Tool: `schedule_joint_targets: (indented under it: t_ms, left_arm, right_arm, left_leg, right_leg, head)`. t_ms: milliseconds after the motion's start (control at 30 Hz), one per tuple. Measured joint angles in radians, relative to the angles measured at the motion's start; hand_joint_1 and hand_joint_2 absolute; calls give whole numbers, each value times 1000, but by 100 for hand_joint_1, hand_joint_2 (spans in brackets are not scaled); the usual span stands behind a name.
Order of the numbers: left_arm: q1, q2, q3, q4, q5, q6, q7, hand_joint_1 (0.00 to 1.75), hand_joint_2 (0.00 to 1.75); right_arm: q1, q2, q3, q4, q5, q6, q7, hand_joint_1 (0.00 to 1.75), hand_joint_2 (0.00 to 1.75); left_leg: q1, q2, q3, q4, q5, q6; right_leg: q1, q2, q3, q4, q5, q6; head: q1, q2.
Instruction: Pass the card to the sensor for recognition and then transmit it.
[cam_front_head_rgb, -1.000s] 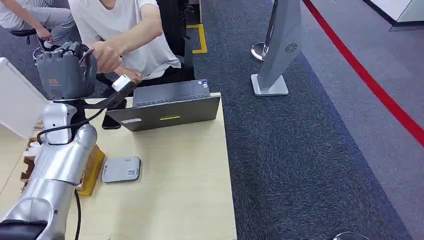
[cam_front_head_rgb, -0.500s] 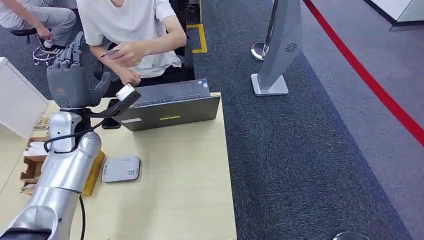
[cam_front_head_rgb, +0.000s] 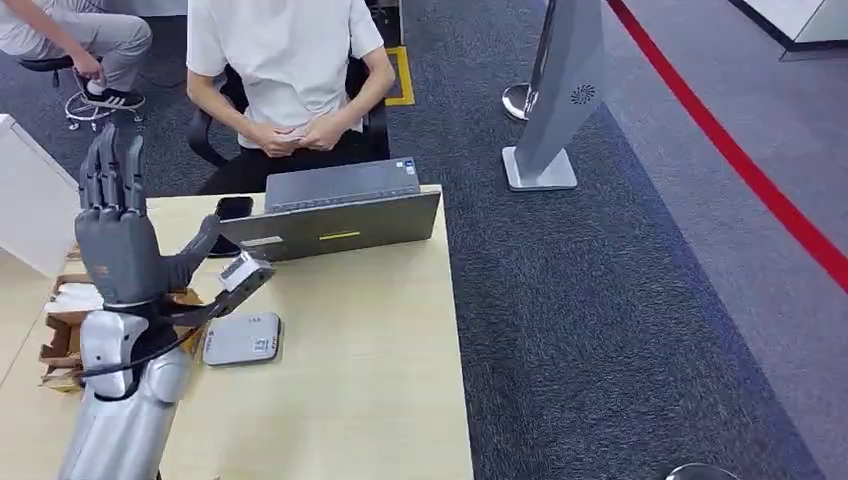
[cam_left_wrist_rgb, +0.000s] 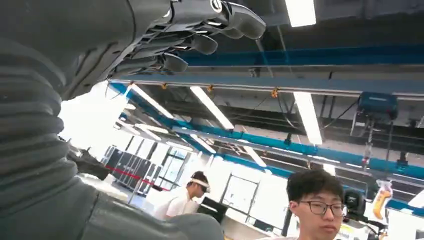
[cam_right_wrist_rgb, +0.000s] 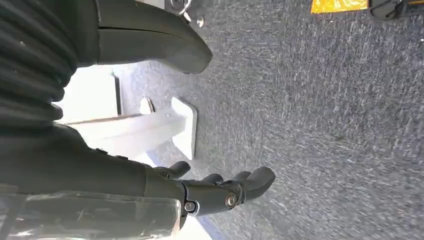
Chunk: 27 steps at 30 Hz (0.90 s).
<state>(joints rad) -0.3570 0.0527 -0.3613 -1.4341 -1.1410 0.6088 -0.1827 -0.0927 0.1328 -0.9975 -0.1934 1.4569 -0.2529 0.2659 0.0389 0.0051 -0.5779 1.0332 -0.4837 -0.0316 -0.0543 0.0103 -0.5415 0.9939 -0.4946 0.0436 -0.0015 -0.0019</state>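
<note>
Left hand (cam_front_head_rgb: 120, 240) is raised above the table (cam_front_head_rgb: 350, 400), fingers straight and spread, nothing held. No card is seen in it; the card's whereabouts cannot be told. The sensor (cam_front_head_rgb: 243, 338) lies flat just beside and below the left wrist, nearer this hand. Right hand (cam_right_wrist_rgb: 220, 192) hangs over carpet, fingers loosely curled, nothing held.

pale wood table (cam_front_head_rgb: 380, 380), rough grey carpet (cam_front_head_rgb: 620, 330)

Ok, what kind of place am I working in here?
Probably an industrial hall or lab set up as a demo desk. A person sits behind a wooden table with a laptop and a grey card reader; the left wrist view shows a high ceiling with strip lights and blue beams.
</note>
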Motion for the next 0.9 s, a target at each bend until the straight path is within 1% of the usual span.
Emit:
schedule_joint_targets:
  t_ms: [133,233,400,500,633,700,767,833,900]
  left_arm:
    - [159,53,-3,-151,-3,14,-18,0,175]
    - [222,79,-4,-212,-4,16,-21,0,175]
    - [271,103,-4,-265,-16,8,-28,0,175]
    - [353,126,-18,-291,-48,-22,-39,0,175]
    - [485,156,-36,-303,-63,3,-21,0,175]
    - [527,162,-53,-303,-56,33,-10,0,175]
    - [565,157,-73,-303,-27,70,-30,0,175]
    - [599,135,-75,-302,5,76,-79,0,175]
    - [636,98,-75,-298,34,76,-156,0,175]
  right_arm:
    - [6,-1,-15,0,-12,-2,7,0,175]
    - [6,-2,-24,0,-16,-2,8,0,175]
    - [5,-2,-31,0,-21,-3,8,0,175]
    - [7,-2,-39,0,-38,-6,8,0,175]
    - [7,-2,-52,0,-44,-11,8,0,175]
    - [7,-2,-53,0,-49,-12,10,0,175]
    - [6,-2,-54,0,-53,-13,11,0,175]
    - [7,-2,-55,0,-53,-13,12,0,175]
    - [7,-2,-57,0,-53,-14,13,0,175]
  left_leg:
    - [0,1,-1,0,-1,0]
    - [0,0,-1,0,0,0]
    - [0,1,0,0,0,0]
    - [0,1,0,0,0,0]
    - [0,1,-1,0,-1,1]
    - [0,0,-2,0,-1,1]
    - [0,0,-2,0,-1,1]
    - [0,0,-2,0,-1,1]
    - [0,0,-2,0,-1,1]
  right_leg:
    - [0,0,-2,0,-1,1]
    - [0,-1,-1,-1,-1,1]
    - [0,0,0,0,0,0]
    - [0,0,0,-1,0,0]
    - [0,0,-2,-1,-1,1]
    - [0,-1,-2,-1,-1,1]
    - [0,0,-2,-1,-1,1]
    - [0,0,-2,-1,-1,1]
    - [0,0,-2,-1,-1,1]
  head:
    - [0,0]
    - [0,0]
    - [0,0]
    - [0,0]
    - [0,0]
    - [0,0]
    - [0,0]
    - [0,0]
    - [0,0]
